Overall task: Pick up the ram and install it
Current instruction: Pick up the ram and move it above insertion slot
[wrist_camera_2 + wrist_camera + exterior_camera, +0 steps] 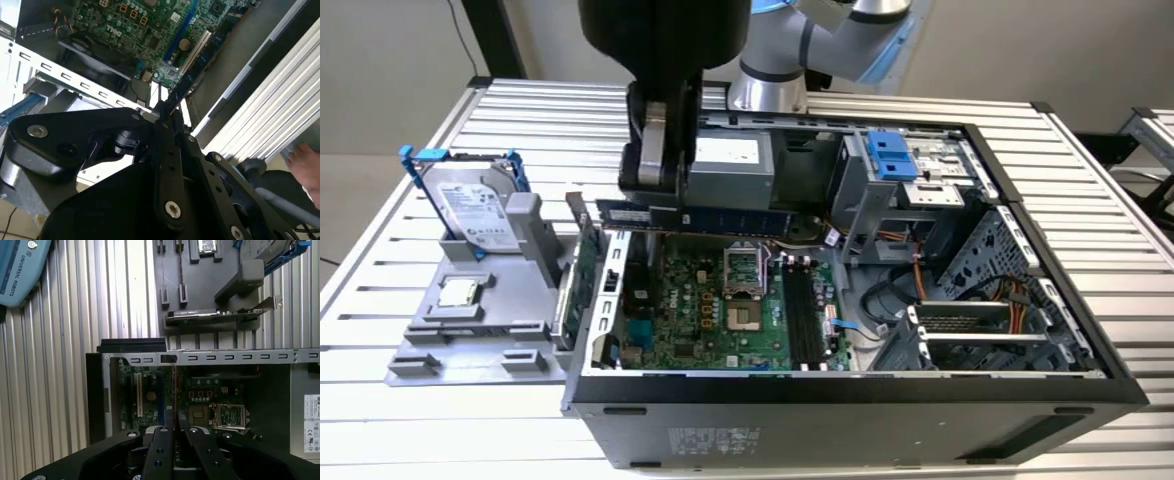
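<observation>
As gripper [654, 203] clamps ram [727, 219], broadside in exterior view, seemingly level

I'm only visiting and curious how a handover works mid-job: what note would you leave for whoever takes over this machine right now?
Gripper: shut on the ram, gripping it somewhat off its middle.
Ram: held level in the air above the open computer case, clear of the green motherboard below it.
Done: the ram is picked up.
Left: the ram is not yet seated. The long black slots, toward the exterior view's right on the motherboard, look unfilled.
</observation>
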You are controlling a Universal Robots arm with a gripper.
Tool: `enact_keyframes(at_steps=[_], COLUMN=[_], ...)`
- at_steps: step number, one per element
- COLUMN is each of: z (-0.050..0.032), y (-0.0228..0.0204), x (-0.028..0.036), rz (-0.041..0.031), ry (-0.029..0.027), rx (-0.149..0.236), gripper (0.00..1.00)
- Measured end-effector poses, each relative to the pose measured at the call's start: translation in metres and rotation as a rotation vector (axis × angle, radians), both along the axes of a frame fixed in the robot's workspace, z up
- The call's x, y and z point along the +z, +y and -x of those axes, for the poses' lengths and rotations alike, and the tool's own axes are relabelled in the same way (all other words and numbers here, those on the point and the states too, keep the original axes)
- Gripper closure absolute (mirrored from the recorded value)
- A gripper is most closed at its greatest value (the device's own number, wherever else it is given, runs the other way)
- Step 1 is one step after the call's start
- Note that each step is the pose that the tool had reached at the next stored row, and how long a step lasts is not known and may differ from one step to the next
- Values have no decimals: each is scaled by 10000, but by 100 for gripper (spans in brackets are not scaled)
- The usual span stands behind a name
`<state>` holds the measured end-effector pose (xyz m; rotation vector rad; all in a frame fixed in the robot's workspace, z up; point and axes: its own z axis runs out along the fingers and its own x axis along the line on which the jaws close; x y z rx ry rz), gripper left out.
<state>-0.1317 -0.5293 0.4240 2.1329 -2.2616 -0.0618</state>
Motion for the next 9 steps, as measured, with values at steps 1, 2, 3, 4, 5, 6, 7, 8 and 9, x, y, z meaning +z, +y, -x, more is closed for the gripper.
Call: enact_keyframes(at_steps=[1,2,3,4,5,6,7,8,9], z=[-27,-57,-84,-110,-134,-158,-177,-195,-214], y=[4,10,16,22,29,37,46,56,66], x=[-3,-5,-7,-9,-10,-12,-15,-18,-21], rz=[0,0,0,0,0,0,0,0,0], ry=[0,0,0,0,0,0,0,0,0], rx=[-13,-21,-28,-34,-41,-47,-53,-58,-63], gripper=[100,100,100,100,100,100,100,100,100])
